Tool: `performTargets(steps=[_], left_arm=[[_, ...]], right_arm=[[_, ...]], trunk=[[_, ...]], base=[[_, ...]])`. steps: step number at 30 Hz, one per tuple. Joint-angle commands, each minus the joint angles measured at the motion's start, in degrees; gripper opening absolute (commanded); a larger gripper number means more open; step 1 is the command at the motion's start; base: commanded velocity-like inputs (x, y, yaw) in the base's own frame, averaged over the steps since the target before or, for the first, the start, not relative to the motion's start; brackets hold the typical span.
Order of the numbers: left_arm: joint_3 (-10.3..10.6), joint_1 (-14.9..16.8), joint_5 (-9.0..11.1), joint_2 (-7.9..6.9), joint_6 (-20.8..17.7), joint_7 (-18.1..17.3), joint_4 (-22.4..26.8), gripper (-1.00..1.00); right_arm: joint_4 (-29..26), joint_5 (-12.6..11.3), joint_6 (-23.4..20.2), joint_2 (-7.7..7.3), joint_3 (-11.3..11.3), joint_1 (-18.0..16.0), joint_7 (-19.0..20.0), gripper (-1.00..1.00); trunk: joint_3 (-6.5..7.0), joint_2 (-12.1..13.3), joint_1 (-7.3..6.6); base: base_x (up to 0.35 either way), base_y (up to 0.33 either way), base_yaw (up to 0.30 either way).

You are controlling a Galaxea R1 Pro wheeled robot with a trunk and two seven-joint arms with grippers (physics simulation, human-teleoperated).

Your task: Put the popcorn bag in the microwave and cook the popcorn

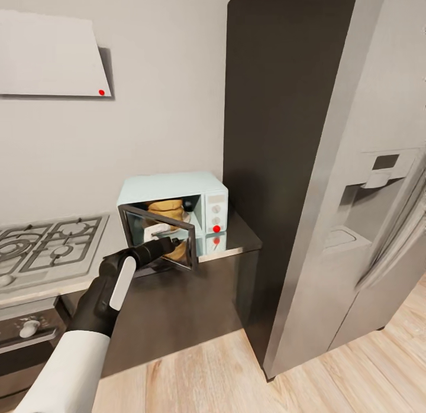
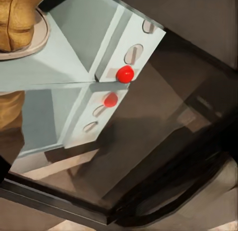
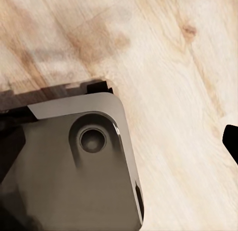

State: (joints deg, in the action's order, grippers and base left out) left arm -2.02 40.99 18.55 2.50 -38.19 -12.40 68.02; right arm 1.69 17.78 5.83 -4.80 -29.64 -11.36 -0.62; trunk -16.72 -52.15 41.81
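Inside the microwave [image 1: 204,191], behind its half-open door [image 1: 158,235], the popcorn bag [image 1: 167,209] was seen; the left gripper's [image 1: 170,244] finger state could not be told.

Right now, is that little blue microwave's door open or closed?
Open. In the head view the microwave has its glass door swung outward, the popcorn bag showing inside, and the left gripper at the door.

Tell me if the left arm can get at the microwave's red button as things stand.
Probably yes: the left gripper is at the open door, and the red button on the microwave faces out uncovered.
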Motion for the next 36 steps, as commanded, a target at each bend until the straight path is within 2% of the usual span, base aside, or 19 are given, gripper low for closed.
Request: performTargets(steps=[1, 3, 5, 6, 7, 8, 9, 11, 21, 26, 34, 36], left_arm=[[-0.19, 0.05, 0.42, 0.06, -0.42, -0.16, 0.02, 1.00], [-0.13, 0.05, 0.72, 0.05, -0.52, 0.31, -0.04, 1.00], [-0.04, 0.06, -0.05, 0.05, -0.56, 0.60, -0.07, 1.00], [-0.02, 0.06, -1.34, 0.05, -0.57, 0.68, -0.12, 1.00], [-0.01, 0.06, -3.50, 0.07, -0.57, 0.92, -0.14, 1.00], [0.03, 0.03, -6.56, 0.19, -0.57, 2.19, -0.26, 1.00], [0.07, 0.00, -8.03, 0.28, -0.57, 3.64, -0.38, 1.00], [0.15, 0.01, -9.06, 0.38, -0.55, 5.85, -0.55, 1.00], [0.24, 0.04, -9.24, 0.56, -0.64, 6.24, -0.69, 1.00], [0.26, 0.05, -9.24, 1.33, -0.58, 6.24, -0.70, 1.00], [0.28, 0.06, -9.24, 1.50, -0.57, 6.24, -0.70, 1.00], [1.16, 0.06, -9.24, 1.54, -0.57, 6.26, -0.70, 1.00]], right_arm=[[0.20, 0.51, 0.32, -0.04, -0.48, -0.07, -0.08, 1.00], [0.18, 0.51, 0.32, -0.05, -0.46, -0.07, -0.08, 1.00], [0.19, 0.51, 0.32, -0.11, -0.50, -0.07, -0.03, 1.00], [0.21, 0.55, 0.32, -0.12, -0.50, -0.07, -0.03, 1.00], [0.18, 0.57, 0.32, -0.12, -0.47, -0.07, -0.01, 1.00], [0.19, 0.58, 0.32, -0.12, -0.47, -0.07, 0.00, 1.00], [0.18, 0.58, 0.32, -0.13, -0.49, -0.07, 0.00, 1.00], [0.19, 0.58, 0.32, -0.18, -0.50, -0.07, 0.00, 1.00], [0.19, 0.59, 0.45, -0.30, -0.42, -0.07, 0.18, 1.00], [0.18, 0.59, 0.41, -0.30, -0.42, -0.07, 0.25, 1.00], [0.18, 0.67, 0.41, -0.27, -0.42, -0.07, 0.27, 1.00], [0.18, 0.67, 0.41, -0.25, -0.42, -0.07, 0.27, 1.00]], trunk=[[-0.07, -0.05, 0.01], [-0.06, -0.05, 0.01], [-0.06, -0.05, 0.01], [-0.06, -0.05, 0.01], [-0.06, -0.05, 0.01], [-0.06, -0.05, 0.01], [-0.06, -0.05, 0.01], [-0.06, -0.05, 0.01], [-0.06, -0.05, 0.01], [-0.06, -0.05, 0.01], [-0.06, -0.05, 0.01], [-0.06, -0.05, 0.01]], base=[[0.000, 0.000, -0.012], [0.000, 0.000, -0.005], [0.000, 0.000, -0.001], [0.000, 0.000, 0.000], [0.000, 0.000, 0.000], [0.000, 0.000, 0.000], [0.000, 0.000, 0.000], [0.000, 0.000, 0.000], [0.010, 0.000, 0.000], [0.094, 0.000, 0.000], [0.138, 0.000, 0.000], [0.150, 0.000, 0.000]])
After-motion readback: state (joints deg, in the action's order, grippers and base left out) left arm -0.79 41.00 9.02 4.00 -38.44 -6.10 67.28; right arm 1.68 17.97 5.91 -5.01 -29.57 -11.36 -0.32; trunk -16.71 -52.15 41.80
